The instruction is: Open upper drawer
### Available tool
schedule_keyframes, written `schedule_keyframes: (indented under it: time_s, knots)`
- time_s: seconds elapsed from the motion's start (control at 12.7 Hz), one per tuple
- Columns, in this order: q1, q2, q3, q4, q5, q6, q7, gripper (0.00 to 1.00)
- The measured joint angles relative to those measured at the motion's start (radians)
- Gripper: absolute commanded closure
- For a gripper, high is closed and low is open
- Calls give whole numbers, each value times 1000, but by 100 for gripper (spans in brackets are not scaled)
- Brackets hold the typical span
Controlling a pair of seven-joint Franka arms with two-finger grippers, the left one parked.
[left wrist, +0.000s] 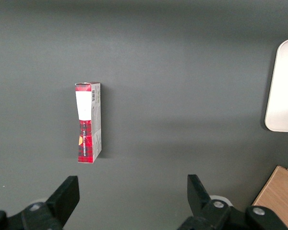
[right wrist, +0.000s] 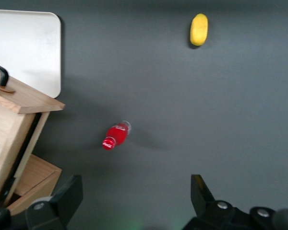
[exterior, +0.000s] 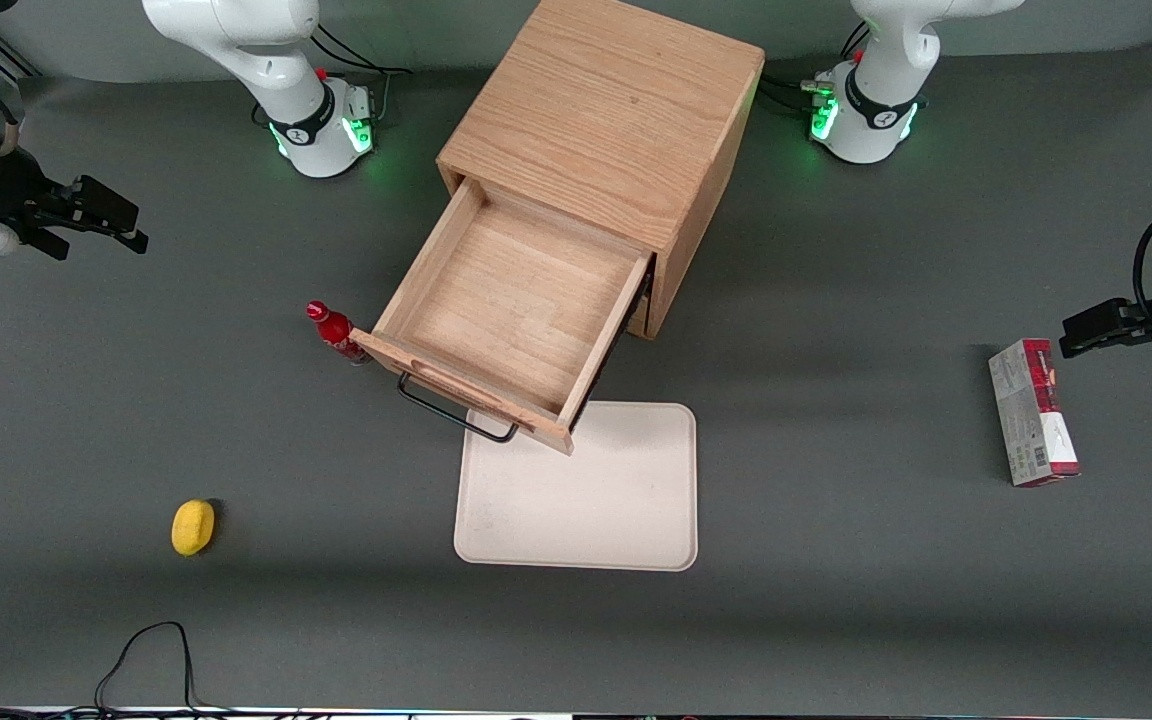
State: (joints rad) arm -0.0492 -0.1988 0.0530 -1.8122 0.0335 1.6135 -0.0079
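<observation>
The upper drawer (exterior: pixel 511 300) of the light oak cabinet (exterior: pixel 606 120) stands pulled far out, its wooden tray bare inside. Its dark bar handle (exterior: pixel 451 410) faces the front camera. My gripper (exterior: pixel 111 225) is open and empty, high up and far off toward the working arm's end of the table, apart from the drawer. In the right wrist view the gripper (right wrist: pixel 134 194) hangs above bare mat, with the drawer's front and side (right wrist: pixel 12 120) and the handle (right wrist: pixel 0 73) beside it. The lower drawer front is hidden under the open drawer.
A small red bottle (exterior: pixel 333 331) stands beside the drawer's corner; it also shows in the right wrist view (right wrist: pixel 116 135). A yellow lemon (exterior: pixel 193 526) lies nearer the camera. A cream tray (exterior: pixel 586 500) lies in front of the drawer. A red-and-grey box (exterior: pixel 1033 412) lies toward the parked arm's end.
</observation>
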Motion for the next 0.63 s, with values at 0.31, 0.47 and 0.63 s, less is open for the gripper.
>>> schedule_keyframes:
  time_s: [0.31, 0.47, 0.63]
  knots:
    - [1, 84, 8, 57, -7, 0, 9, 0]
    - [1, 109, 8, 83, -7, 0, 11, 0]
    - [1, 111, 8, 89, -7, -2, 12, 0]
